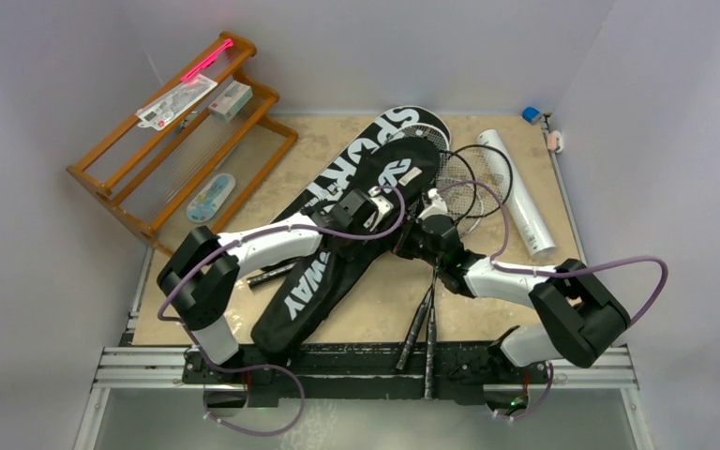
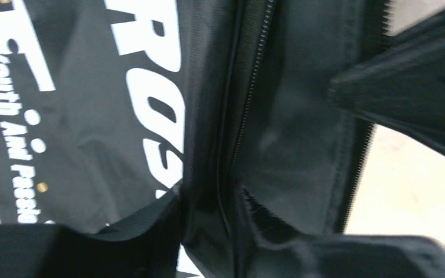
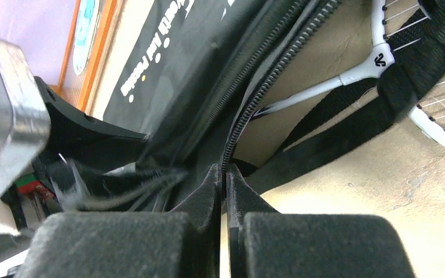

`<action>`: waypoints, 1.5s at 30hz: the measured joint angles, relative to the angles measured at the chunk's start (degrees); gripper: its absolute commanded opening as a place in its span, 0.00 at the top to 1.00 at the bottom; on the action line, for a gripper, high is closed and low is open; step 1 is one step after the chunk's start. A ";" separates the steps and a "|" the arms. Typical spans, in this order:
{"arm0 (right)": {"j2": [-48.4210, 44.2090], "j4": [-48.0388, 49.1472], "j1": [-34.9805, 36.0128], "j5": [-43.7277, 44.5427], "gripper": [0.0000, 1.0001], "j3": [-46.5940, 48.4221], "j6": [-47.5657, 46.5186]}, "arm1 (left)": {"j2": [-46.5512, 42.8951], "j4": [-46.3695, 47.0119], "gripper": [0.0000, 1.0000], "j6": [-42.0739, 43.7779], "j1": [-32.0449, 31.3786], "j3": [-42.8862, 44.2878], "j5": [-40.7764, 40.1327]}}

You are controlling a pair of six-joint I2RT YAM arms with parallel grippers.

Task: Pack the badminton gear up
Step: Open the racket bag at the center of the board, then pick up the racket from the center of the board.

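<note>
The black "CROSSWAY" cover [image 1: 323,267] lies slantwise mid-table, partly over the "SPORT" cover [image 1: 375,141]. My left gripper [image 1: 375,208] [image 2: 214,214] is over the CROSSWAY cover's upper part, closing on a fold of fabric by its zipper [image 2: 249,98]. My right gripper [image 1: 414,239] [image 3: 223,174] is shut on the same cover's zipper edge [image 3: 266,87], holding it off the table. Thin-framed rackets [image 1: 469,178] lie to the right, handles [image 1: 422,328] toward the near edge. A white racket throat [image 3: 376,61] shows beneath the lifted edge. A long white tube [image 1: 517,192] lies at the far right.
An orange-brown wooden rack [image 1: 178,141] [image 3: 101,35] stands at the back left with small packets [image 1: 176,101] and a pink stick [image 1: 206,58]. A small blue item [image 1: 531,114] sits in the back right corner. A black strap [image 3: 347,110] crosses the rackets. White walls enclose the table.
</note>
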 measured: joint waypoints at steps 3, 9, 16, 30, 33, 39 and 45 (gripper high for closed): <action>0.00 -0.13 0.00 0.00 1.00 0.00 0.02 | -0.33 -0.31 0.91 -0.55 0.00 0.04 -4.33; 0.02 -3.06 -0.02 0.15 1.00 0.00 0.26 | -6.27 0.94 1.00 -0.46 0.04 -1.77 -8.55; 1.46 -8.26 -0.48 1.53 0.83 2.78 0.09 | -14.45 3.58 1.00 -0.50 0.61 -4.13 -7.08; -6.40 -19.74 -1.99 0.09 0.55 5.73 -5.25 | -14.78 4.13 1.00 -3.74 8.35 -4.13 0.55; -11.39 -25.62 -2.05 2.80 0.55 5.75 -6.29 | -14.99 4.11 1.00 -4.24 8.48 -4.13 0.48; -17.70 -36.92 -5.07 9.73 0.44 5.64 -6.49 | -16.26 4.09 1.00 -4.59 8.63 -4.13 -0.17; -17.11 -40.92 -7.32 12.87 0.49 5.31 -7.43 | -16.68 4.13 1.00 -4.59 8.70 -4.15 -0.42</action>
